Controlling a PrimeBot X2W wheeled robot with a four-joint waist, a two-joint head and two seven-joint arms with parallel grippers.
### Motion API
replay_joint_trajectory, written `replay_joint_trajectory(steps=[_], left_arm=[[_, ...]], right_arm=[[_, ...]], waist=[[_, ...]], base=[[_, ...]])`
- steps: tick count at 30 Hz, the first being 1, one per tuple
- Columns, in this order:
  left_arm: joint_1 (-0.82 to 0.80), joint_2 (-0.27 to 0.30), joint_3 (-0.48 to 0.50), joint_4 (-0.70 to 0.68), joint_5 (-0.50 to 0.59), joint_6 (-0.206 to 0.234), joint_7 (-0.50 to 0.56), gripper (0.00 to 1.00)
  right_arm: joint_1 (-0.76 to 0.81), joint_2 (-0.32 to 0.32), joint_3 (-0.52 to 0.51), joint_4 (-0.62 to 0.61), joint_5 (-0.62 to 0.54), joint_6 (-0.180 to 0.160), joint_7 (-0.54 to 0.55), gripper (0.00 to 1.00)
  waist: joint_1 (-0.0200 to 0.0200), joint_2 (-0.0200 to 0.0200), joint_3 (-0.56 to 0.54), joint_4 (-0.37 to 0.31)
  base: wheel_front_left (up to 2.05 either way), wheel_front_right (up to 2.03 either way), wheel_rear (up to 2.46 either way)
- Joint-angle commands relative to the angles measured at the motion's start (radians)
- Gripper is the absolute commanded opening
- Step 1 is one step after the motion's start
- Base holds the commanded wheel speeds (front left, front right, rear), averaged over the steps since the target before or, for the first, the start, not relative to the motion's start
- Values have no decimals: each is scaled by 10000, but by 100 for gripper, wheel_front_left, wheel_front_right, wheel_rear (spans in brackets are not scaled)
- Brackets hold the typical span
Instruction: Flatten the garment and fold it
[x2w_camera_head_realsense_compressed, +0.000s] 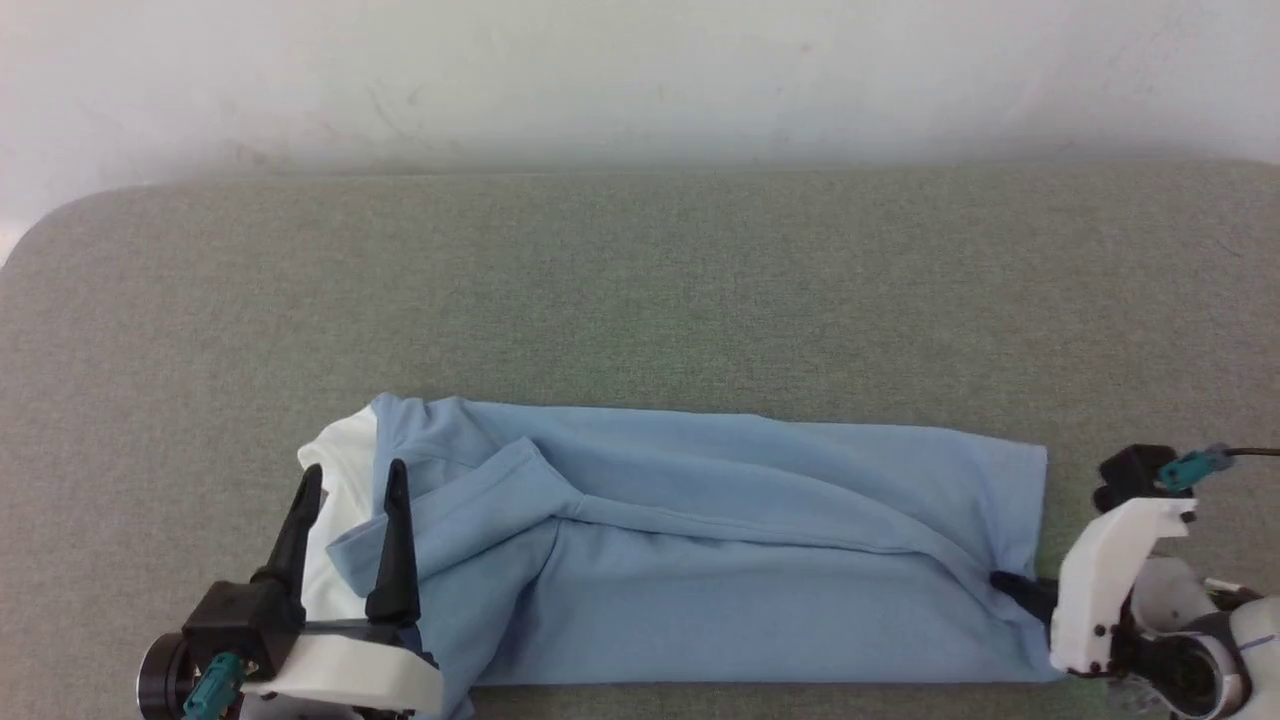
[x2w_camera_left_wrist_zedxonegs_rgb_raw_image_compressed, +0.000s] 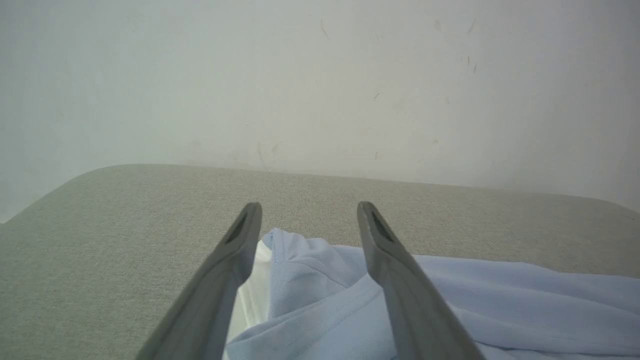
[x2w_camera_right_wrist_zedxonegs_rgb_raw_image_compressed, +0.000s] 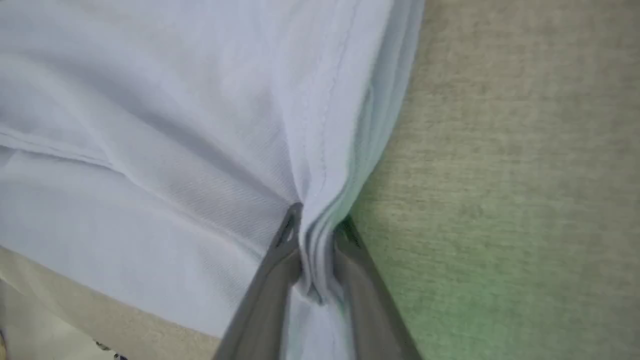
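The light blue polo shirt (x2w_camera_head_realsense_compressed: 700, 540) lies folded into a long band across the near part of the table, its white collar (x2w_camera_head_realsense_compressed: 340, 480) at the left end. My left gripper (x2w_camera_head_realsense_compressed: 352, 478) hovers open over the collar end, and its fingers (x2w_camera_left_wrist_zedxonegs_rgb_raw_image_compressed: 235, 260) straddle the collar and a blue fold (x2w_camera_left_wrist_zedxonegs_rgb_raw_image_compressed: 310, 280). At the right end, my right gripper (x2w_camera_head_realsense_compressed: 1000, 582) is shut on the bunched layers of the shirt's hem (x2w_camera_right_wrist_zedxonegs_rgb_raw_image_compressed: 317, 260), which show pinched between its two fingers (x2w_camera_right_wrist_zedxonegs_rgb_raw_image_compressed: 280, 265). The buttons and the logo are hidden.
The grey-green padded table (x2w_camera_head_realsense_compressed: 640, 290) stretches far beyond the shirt toward a pale wall (x2w_camera_head_realsense_compressed: 640, 70). Its rounded far-left corner (x2w_camera_head_realsense_compressed: 60, 220) bounds the space.
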Motion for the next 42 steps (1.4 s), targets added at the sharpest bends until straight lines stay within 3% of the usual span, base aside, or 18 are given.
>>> replay_joint_trajectory(steps=[1,9,18,24,28,33,42], left_arm=[[-30,-67,124,144,64,-58,-47,100],[156,100,386,354,168,-80,-48,100],[411,149,410,356,93,68,119,100],[447,162,361,346,17,74,231,100],[418,166,304,379,-21,51,284,100],[294,165,193,414,-46,-6,352,100],[-241,120,-168,600,-29,-278,426,100]], right_arm=[[356,225,467,123,175,6,100,0],[202,-459,20,-917,-22,6,-979,0],[762,-1153,-2725,-611,-543,6,-1318,0],[701,-505,-3486,-1098,-146,6,-973,0],[406,197,-2822,-2158,965,6,-592,0],[-23,911,-1009,-2968,1829,6,-625,0],[-1721,1982,3031,-1747,2278,6,-1238,0]], waist=[[0,-1,-92,-112],[0,-1,-351,-392],[0,-1,-506,-567],[0,-1,-558,-560],[0,-1,-625,-548],[0,-1,-701,-443],[0,-1,-557,220]], base=[[0,0,0],[0,0,0],[0,0,0],[0,0,0],[0,0,0],[0,0,0],[0,0,0]])
